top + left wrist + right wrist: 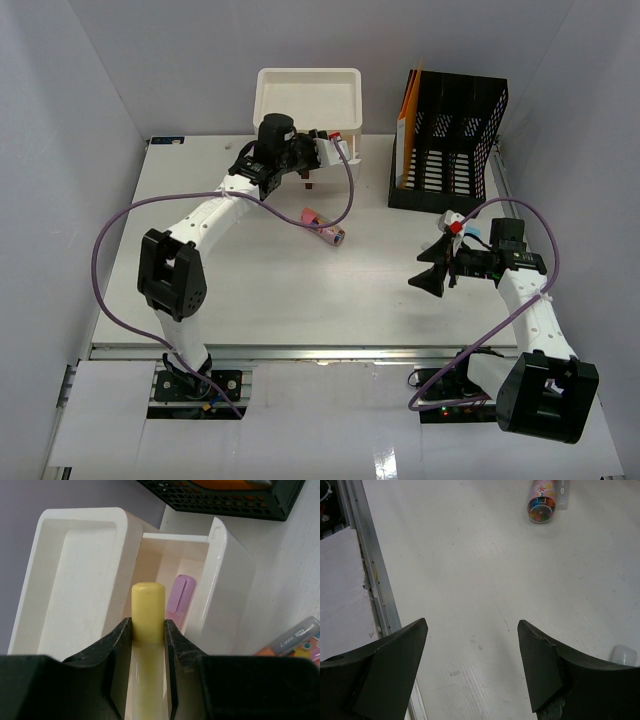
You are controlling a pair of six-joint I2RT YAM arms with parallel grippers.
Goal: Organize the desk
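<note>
White surface [300, 290] between grey walls [70, 120], rail [300, 352] along near edge. Black rack [455, 100] at far right corner, cream drawer unit [310, 72] at far edge. Right fingers [432, 272] spread, empty; left fingers [328, 148] clamped on yellow marker [148, 605] above open drawer [220, 570].

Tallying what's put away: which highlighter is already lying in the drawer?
The purple highlighter, lying inside the open drawer. The yellow highlighter is not put down: it is clamped in the left gripper.
</note>
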